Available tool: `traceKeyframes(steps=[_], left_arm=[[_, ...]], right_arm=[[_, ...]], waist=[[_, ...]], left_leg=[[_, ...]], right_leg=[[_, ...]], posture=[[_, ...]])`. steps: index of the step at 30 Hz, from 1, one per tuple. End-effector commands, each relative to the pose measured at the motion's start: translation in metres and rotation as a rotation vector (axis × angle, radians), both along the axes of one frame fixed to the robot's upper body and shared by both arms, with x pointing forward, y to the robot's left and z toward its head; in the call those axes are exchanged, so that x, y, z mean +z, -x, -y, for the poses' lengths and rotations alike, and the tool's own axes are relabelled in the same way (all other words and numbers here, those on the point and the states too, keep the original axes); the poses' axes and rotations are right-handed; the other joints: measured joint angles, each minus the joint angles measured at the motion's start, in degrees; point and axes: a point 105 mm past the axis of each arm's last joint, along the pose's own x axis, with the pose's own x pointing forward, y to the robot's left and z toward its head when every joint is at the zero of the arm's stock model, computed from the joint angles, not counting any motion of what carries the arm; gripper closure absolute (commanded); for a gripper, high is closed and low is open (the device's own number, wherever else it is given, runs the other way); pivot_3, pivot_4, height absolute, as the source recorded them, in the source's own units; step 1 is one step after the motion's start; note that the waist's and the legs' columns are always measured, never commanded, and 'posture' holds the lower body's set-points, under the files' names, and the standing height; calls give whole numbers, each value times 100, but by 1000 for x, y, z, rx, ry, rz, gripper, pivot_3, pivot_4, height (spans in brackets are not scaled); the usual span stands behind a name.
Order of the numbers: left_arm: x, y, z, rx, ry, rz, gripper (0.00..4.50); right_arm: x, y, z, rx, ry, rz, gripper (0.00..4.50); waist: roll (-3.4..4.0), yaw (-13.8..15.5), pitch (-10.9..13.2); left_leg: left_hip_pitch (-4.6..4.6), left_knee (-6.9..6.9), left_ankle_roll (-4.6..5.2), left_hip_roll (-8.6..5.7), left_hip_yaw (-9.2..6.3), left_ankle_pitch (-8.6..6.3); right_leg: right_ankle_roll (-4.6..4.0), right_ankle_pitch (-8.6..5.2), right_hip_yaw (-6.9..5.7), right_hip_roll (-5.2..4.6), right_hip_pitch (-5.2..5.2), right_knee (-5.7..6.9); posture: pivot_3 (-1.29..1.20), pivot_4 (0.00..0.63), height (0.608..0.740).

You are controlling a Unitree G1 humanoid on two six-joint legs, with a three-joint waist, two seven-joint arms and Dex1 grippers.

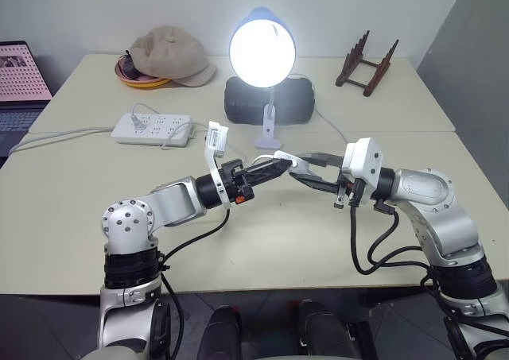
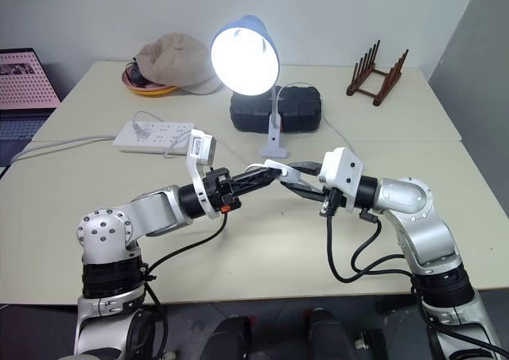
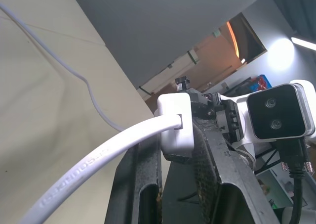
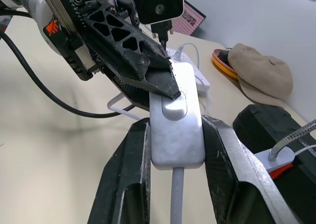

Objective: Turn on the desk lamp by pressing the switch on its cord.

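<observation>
Lamp state: the desk lamp (image 1: pixel 262 48) is lit, bulb glowing bright; judged from this, the press has already taken effect.
Switch: the switch (image 4: pixel 177 119) is held up off the table, in front of the lamp's base, between the two arms.
Right gripper: right gripper (image 4: pixel 177 150) clamped on the switch body, one finger on each long side.
Left gripper: left gripper (image 1: pixel 274 168) with fingers drawn together on the switch, one fingertip (image 4: pixel 165 88) bearing on its rocker face.
Cord: the cord (image 3: pixel 98 157) runs out of the switch end; another stretch trails over the table toward the lamp.
Left to do: little, by my reckoning; ease the fingertip off and set the switch down.
Around the lamp: black case (image 1: pixel 268 99) directly behind its base; power strip (image 1: pixel 153 127) beside it, toward the robot's left; cap (image 1: pixel 169 55) over an orange dish, beyond the strip; wooden rack (image 1: pixel 367 64) well off toward the robot's right.
In the way: nothing between the grippers and the tabletop; slack cord beneath could snag.
</observation>
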Motion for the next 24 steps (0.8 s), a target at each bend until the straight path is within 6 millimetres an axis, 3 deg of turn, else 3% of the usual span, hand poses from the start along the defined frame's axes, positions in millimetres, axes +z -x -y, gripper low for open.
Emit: traceKeyframes(steps=[1,6,11,15,18,24], left_arm=[[9,6,-1,-16,33,38,2736],[0,14,-11,10,8,-4,1722],[-10,28,-39,112,-113,27,806],[-9,35,-67,174,-429,204,67],[-14,38,-81,158,-664,339,14],[-4,33,-91,129,-813,546,14]], right_arm=[[8,1,-4,19,-19,40,3423],[3,-10,-6,17,-25,31,3423],[-10,-36,-8,-33,-32,-25,3423],[-28,-62,-8,-95,-13,-138,3423],[-46,-71,-9,-86,48,-199,3423],[-79,-81,-7,-87,160,-329,3423]], waist=[[0,0,0],[0,0,0],[1,-47,1],[1,-32,2],[-1,-44,3],[5,-16,6]], left_leg=[[0,-3,0,0,0,0],[-7,-11,0,2,1,0],[-8,-21,-2,5,4,-2],[-10,-19,-3,6,1,-2],[-10,-19,-3,3,9,-2],[-17,-25,-5,2,19,-3]], right_leg=[[0,0,0,0,0,-4],[2,2,-1,-1,0,-27],[-2,4,0,-2,-1,-35],[-2,2,-4,-1,-6,-31],[-32,-10,2,-2,-6,-41],[-36,-14,2,-9,-11,-54]], posture=[[0,150,740],[0,150,740],[0,150,740],[0,150,740],[0,150,740],[0,150,740]])
